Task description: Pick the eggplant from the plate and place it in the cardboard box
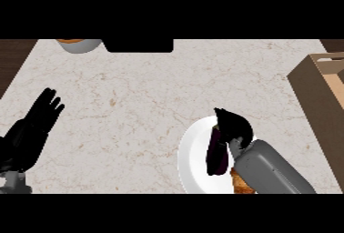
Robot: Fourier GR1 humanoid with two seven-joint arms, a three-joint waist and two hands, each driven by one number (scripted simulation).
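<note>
The counter (pixel 134 91) is cream marble with thin tan veins. Near its front edge, a white plate (pixel 191 150) carries a purple-black eggplant (pixel 216 157) and something orange-brown (pixel 240 184), perhaps food. The left hand (pixel 33 127) and right hand (pixel 235 125) are black, the right forearm (pixel 269 170) grey. The cardboard box (pixel 322 104) at the right edge is tan.

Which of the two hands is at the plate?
The right hand, over the far end of the dark eggplant on the white plate. The left hand rests open near the view's left edge, far from the plate.
</note>
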